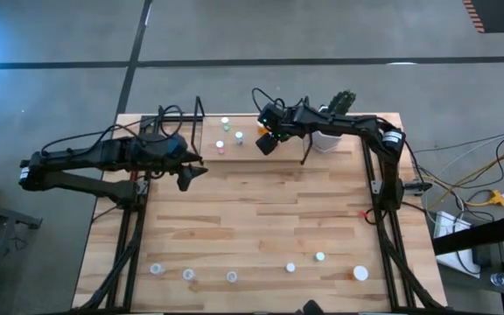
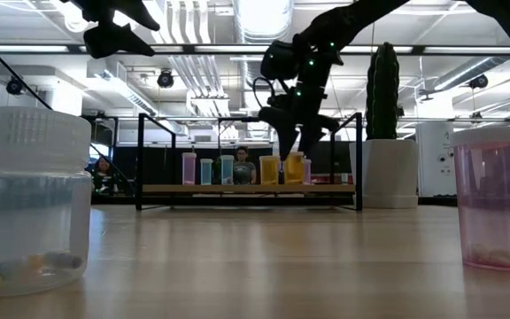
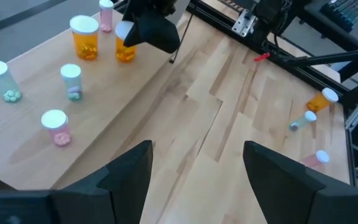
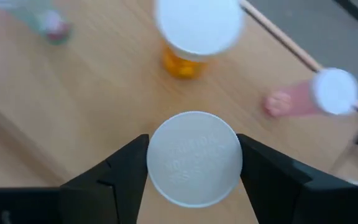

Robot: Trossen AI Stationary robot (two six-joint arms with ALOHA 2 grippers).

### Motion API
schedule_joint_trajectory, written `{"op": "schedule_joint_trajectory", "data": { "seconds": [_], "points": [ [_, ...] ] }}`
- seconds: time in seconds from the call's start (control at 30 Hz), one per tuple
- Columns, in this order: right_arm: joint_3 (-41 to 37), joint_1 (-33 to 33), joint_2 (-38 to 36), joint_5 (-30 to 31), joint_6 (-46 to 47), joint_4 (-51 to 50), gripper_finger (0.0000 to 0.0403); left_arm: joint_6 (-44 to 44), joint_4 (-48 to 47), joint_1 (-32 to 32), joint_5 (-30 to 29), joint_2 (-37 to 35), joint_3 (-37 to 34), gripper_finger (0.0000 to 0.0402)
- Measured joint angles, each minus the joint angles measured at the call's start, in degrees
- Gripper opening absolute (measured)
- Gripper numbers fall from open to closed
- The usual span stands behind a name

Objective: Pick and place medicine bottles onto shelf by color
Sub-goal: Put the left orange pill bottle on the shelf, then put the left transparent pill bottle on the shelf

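The shelf (image 1: 201,140) stands at the table's far edge, with several white-capped bottles upright on its board (image 2: 246,188): pink (image 2: 189,168), clear (image 2: 206,170), greenish (image 2: 227,168) and orange (image 2: 268,168). My right gripper (image 4: 194,165) is over the shelf's right part, shut on an orange medicine bottle (image 2: 294,167). My left gripper (image 3: 197,168) hangs open and empty above the table in front of the shelf's left end (image 1: 191,172). More bottles lie or stand along the near edge (image 1: 232,276). My right gripper pinches the orange bottle by its round white cap (image 4: 194,155), one finger (image 4: 120,171) on each side of the cap. The fingers come from above, pointing down. The bottle stays upright below them, its base at the shelf board (image 3: 124,56); whether it rests there I cannot tell.
A white pot with a tall cactus (image 2: 388,173) stands just right of the shelf, close to my right arm. A clear bottle (image 2: 29,213) and a pink bottle (image 2: 490,199) stand at the near edge, an orange one (image 1: 360,274) near the right corner. Bare planks (image 1: 261,210) lie between.
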Motion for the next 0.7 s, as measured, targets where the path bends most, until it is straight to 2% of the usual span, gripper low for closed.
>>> {"op": "schedule_joint_trajectory", "data": {
  "seconds": [0.4, 0.57, 0.7],
  "points": [
    [0.9, -0.78, -0.17, 1.19, -0.32, -4.67, 0.028, -0.02, -0.04, 0.0, 0.06, -0.56, -0.04, 0.0235],
    [5.04, -0.8, -0.31, 1.13, -1.15, -6.4, 0.0294, -0.04, -0.04, 0.0, 0.08, -0.61, -0.04, 0.0235],
    [9.67, -0.8, -0.37, 1.12, -3.08, -8.43, 0.029, -0.02, -0.06, 0.02, 0.08, -0.88, -0.04, 0.0235]
  ]
}}
